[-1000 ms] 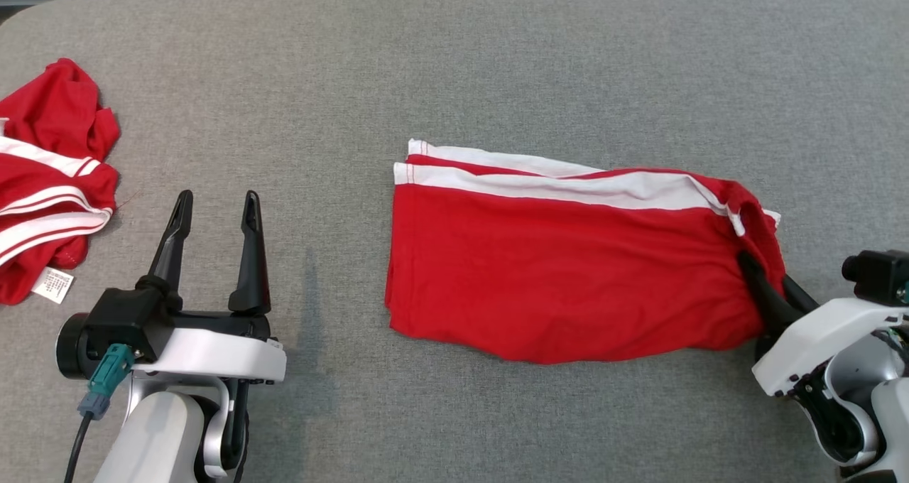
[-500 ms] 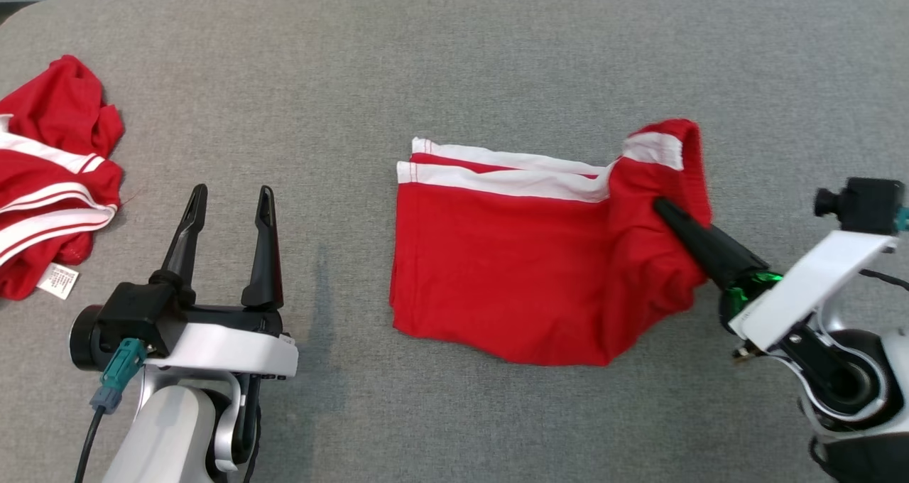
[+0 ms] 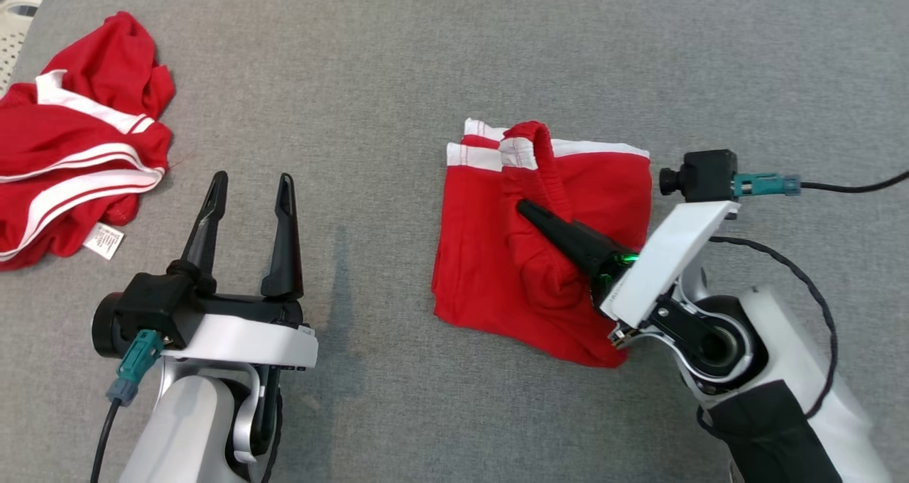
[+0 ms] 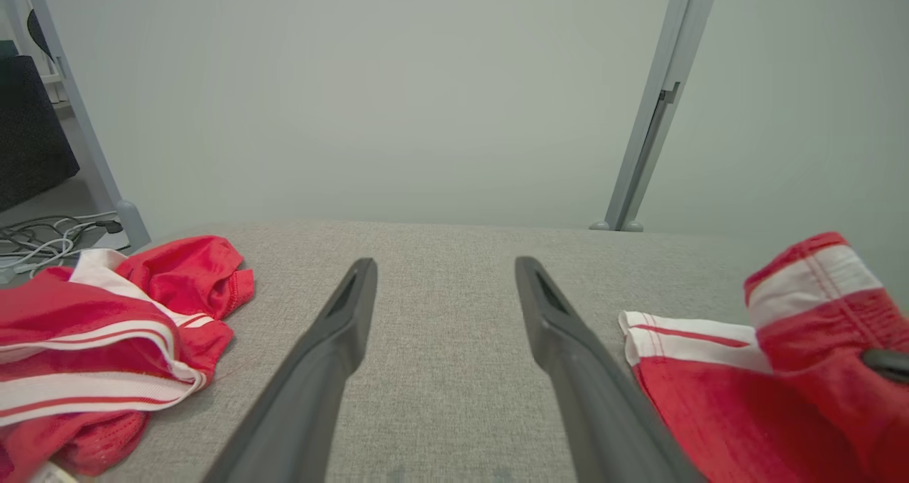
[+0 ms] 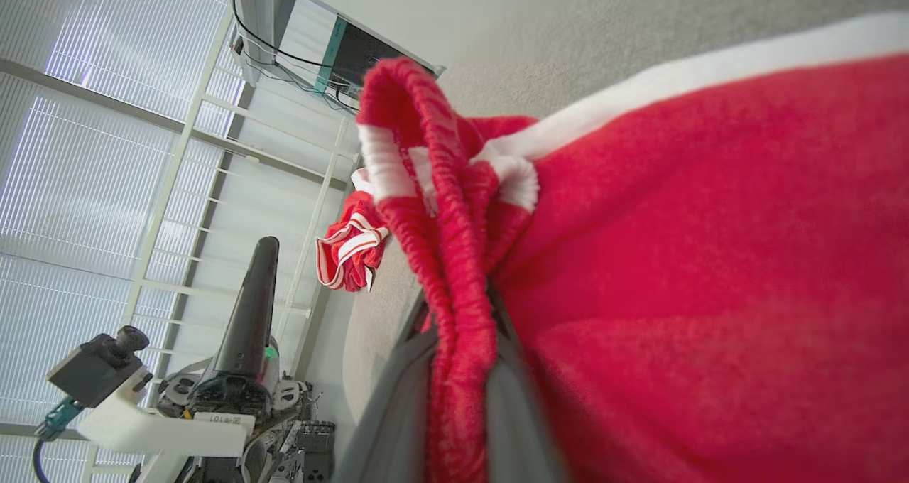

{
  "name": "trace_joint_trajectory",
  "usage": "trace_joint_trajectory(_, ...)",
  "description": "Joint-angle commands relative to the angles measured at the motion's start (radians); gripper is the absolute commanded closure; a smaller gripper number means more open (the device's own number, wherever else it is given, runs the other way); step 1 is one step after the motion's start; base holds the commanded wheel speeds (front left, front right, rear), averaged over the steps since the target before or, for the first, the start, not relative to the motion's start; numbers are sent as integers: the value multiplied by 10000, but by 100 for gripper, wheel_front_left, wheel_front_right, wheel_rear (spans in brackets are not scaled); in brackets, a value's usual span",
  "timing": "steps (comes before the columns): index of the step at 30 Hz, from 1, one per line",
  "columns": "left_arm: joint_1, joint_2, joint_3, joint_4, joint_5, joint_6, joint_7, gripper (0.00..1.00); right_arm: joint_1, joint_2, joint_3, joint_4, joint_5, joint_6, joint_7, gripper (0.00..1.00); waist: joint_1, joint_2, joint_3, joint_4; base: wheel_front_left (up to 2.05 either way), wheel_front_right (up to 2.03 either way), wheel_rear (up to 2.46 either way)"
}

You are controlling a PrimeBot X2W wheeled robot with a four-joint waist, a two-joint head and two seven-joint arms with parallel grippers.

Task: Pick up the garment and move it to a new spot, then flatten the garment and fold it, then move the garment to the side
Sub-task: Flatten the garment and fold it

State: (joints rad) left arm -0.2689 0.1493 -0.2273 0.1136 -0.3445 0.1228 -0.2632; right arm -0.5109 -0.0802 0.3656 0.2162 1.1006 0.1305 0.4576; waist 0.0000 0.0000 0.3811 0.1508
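Head: right gripper [image 3: 525, 209] clamped on red shorts [image 3: 483, 270] mid-table, one end held up over the rest. Left gripper [image 3: 248, 185] jaws apart, empty. White basket [image 3: 11, 25] at far corner (contents unseen).
Left wrist: fingers [image 4: 341, 341] spread above grey table [image 4: 440, 369].
Right wrist: waistband [image 5: 454, 312] pinched tight.

We log white arm shells [image 3: 671, 256], black joints [image 3: 714, 341]. Left tool [image 3: 252, 179] and right tool [image 3: 524, 206]: long dark tapered fingers [image 3: 204, 227]. Teal plugs [image 3: 765, 183], black cables [image 3: 852, 182]; green light [image 3: 621, 259] at right tool's base.
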Motion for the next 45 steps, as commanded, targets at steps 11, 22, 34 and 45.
trace_joint_trajectory(11,-134,-339,206,183,295,-341,-16,0,-953,26,1292,1305,173,7,-1442,2,0,0,105,335,0,0,0)
trace_joint_trajectory(22,5,-426,382,415,583,-556,-17,0,-1046,-764,1833,963,-263,7,-4508,0,0,0,-295,-84,0,0,0)
trace_joint_trajectory(34,375,-269,617,512,675,-507,-17,0,529,-1698,678,1297,-1454,7,-6980,0,0,0,-823,-772,0,0,0)
trace_joint_trajectory(45,931,-79,844,378,453,-318,60,0,2386,-1783,-1016,433,-3296,7,-7238,0,0,0,-1192,-1418,0,0,0)
